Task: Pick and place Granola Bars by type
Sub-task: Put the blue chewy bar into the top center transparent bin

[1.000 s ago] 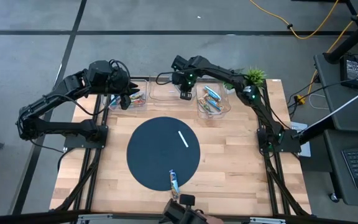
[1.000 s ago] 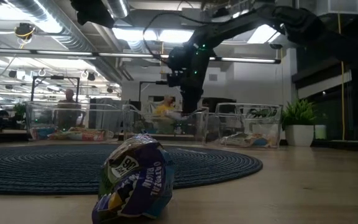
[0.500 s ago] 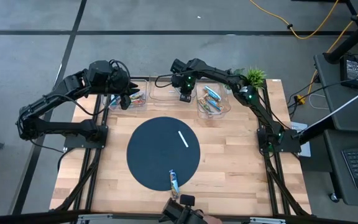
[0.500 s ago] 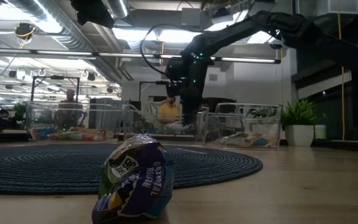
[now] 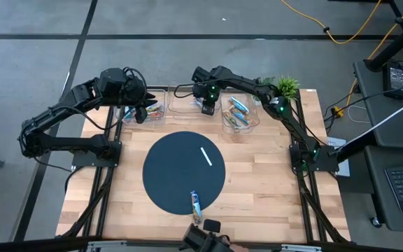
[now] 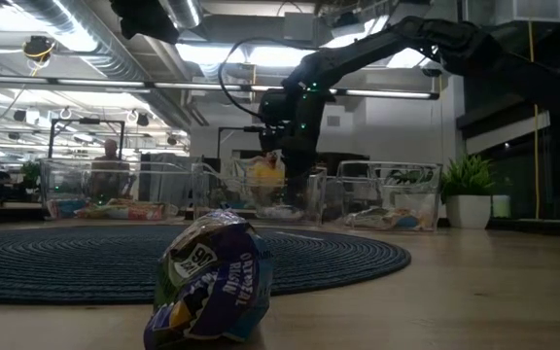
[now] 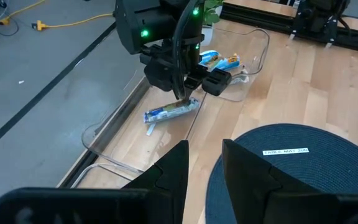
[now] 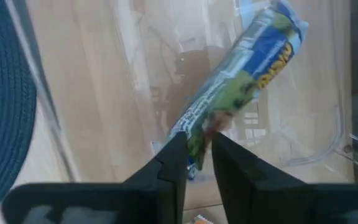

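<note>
The right arm stretches across the table's back edge, its gripper (image 5: 208, 108) pointing down into the middle bin (image 5: 187, 106), fingers slightly apart above a blue bar (image 7: 170, 111) lying there. The left gripper (image 5: 141, 114), fingers narrowly apart, hovers over the left bin (image 5: 158, 112).

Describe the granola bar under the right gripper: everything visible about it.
The granola bar is a slim stick in a shiny foil wrapper, blue and green with yellow lettering and crimped ends. It lies flat on the floor of the clear middle bin, alone there. The right gripper stands over one end, its fingertips at the wrapper; whether it grips is unclear.
</note>
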`<move>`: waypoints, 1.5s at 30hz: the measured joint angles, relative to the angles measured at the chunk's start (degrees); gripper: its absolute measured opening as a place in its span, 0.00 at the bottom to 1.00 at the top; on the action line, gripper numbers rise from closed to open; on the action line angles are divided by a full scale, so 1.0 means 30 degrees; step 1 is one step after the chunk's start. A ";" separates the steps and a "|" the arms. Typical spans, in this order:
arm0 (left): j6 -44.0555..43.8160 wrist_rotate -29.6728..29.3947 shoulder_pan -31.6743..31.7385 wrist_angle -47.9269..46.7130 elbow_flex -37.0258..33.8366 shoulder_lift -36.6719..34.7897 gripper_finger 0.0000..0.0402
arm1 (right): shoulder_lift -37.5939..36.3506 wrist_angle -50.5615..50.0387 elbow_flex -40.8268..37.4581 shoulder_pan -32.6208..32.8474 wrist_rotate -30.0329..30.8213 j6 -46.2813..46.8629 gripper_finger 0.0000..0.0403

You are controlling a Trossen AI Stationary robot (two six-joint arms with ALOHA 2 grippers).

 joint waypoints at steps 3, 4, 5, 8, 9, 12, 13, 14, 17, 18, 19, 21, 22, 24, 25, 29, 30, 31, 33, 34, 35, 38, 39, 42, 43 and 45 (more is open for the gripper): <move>0.0007 0.0000 0.0001 0.0000 -0.0004 0.0006 0.23 | -0.0308 -0.0198 0.0020 0.0077 0.0000 0.0192 0.23; 0.0007 0.0007 0.0006 -0.0003 -0.0004 0.0007 0.23 | -0.0393 -0.0356 0.0155 0.0132 0.0055 0.0147 0.24; 0.0007 0.0034 0.0007 0.0000 -0.0004 0.0007 0.23 | -0.0476 -0.0380 0.0396 0.0196 0.0127 0.0104 0.25; 0.0372 0.0058 0.0006 -0.0015 -0.0004 0.0007 0.23 | -0.0643 -0.1074 0.1542 0.0396 0.0146 0.0061 0.24; 0.0518 0.0061 0.0005 -0.0027 -0.0001 0.0007 0.23 | -0.0729 -0.1118 0.1818 0.0490 0.0146 0.0061 0.24; 0.0671 0.0073 0.0007 -0.0059 -0.0004 0.0007 0.23 | -0.1844 -0.1131 0.1311 0.0832 0.0162 0.0141 0.22; 0.0707 0.0087 0.0000 -0.0073 -0.0004 0.0007 0.23 | -0.2154 -0.1165 0.1326 0.0982 0.0166 0.0289 0.22; 0.0707 0.0177 0.0007 -0.0073 -0.0004 0.0007 0.23 | -0.2483 -0.1495 0.1326 0.1136 0.0160 0.0479 0.21; 0.0920 0.0570 0.0007 -0.0076 -0.0004 0.0007 0.23 | -0.3346 -0.2780 0.1319 0.1793 0.0168 0.0667 0.19; 0.1128 0.0700 0.0000 -0.0086 -0.0004 0.0007 0.23 | -0.3652 -0.3221 0.1319 0.2086 0.0185 0.0773 0.18; 0.1297 0.0814 0.0000 -0.0080 -0.0004 0.0007 0.23 | -0.4030 -0.3640 0.1316 0.2407 0.0145 0.0951 0.18; 0.1484 0.1207 0.0005 -0.0097 -0.0004 0.0007 0.23 | -0.4794 -0.4468 0.1311 0.3195 -0.0150 0.0994 0.16; 0.1508 0.1424 0.0000 -0.0093 -0.0004 0.0007 0.23 | -0.5151 -0.4860 0.1311 0.3674 -0.0370 0.0994 0.15; 0.1666 0.1602 0.0000 -0.0102 -0.0004 0.0007 0.23 | -0.5810 -0.5413 0.1311 0.4704 -0.0671 0.1001 0.13; 0.1794 0.1615 0.0000 -0.0129 -0.0004 0.0007 0.23 | -0.6150 -0.5645 0.1311 0.5336 -0.0918 0.0994 0.12; 0.2222 0.1664 0.0000 -0.0364 -0.0004 0.0007 0.23 | -0.7507 -0.6078 0.1311 0.8001 -0.1934 0.0807 0.11; 0.2401 0.1678 0.0004 -0.0374 -0.0004 0.0007 0.23 | -0.7781 -0.6118 0.1311 0.8750 -0.2240 0.0532 0.10; 0.2605 0.1701 0.0000 -0.0400 -0.0004 0.0007 0.22 | -0.8023 -0.6123 0.1311 0.9571 -0.2464 0.0431 0.10; 0.2819 0.1736 0.0000 -0.0423 -0.0004 0.0007 0.22 | -0.8321 -0.5923 0.1311 1.1159 -0.2462 0.0469 0.10; 0.2863 0.1741 0.0000 -0.0423 -0.0004 0.0007 0.22 | -0.8360 -0.5709 0.1311 1.1939 -0.2408 0.0551 0.10; 0.2863 0.1741 0.0007 -0.0423 -0.0004 0.0007 0.22 | -0.8360 -0.5452 0.1311 1.2691 -0.2262 0.0852 0.10; 0.3010 0.1753 0.0003 -0.0423 -0.0004 0.0000 0.22 | -0.8242 -0.5040 0.1275 1.4525 -0.1489 0.2239 0.10; 0.3162 0.1753 0.0004 -0.0423 -0.0004 0.0000 0.22 | -0.8162 -0.4751 0.1282 1.5013 -0.1333 0.2704 0.10; 0.3632 0.1756 0.0007 -0.0401 -0.0004 0.0000 0.22 | -0.8027 -0.3788 0.1275 1.6146 -0.0604 0.3979 0.10; 0.3832 0.1756 0.0007 -0.0394 -0.0004 0.0000 0.22 | -0.8002 -0.3207 0.1275 1.6428 -0.0303 0.4427 0.10; 0.4177 0.1756 0.0007 -0.0394 -0.0004 0.0000 0.22 | -0.7992 -0.1938 0.1282 1.6815 0.0182 0.5546 0.10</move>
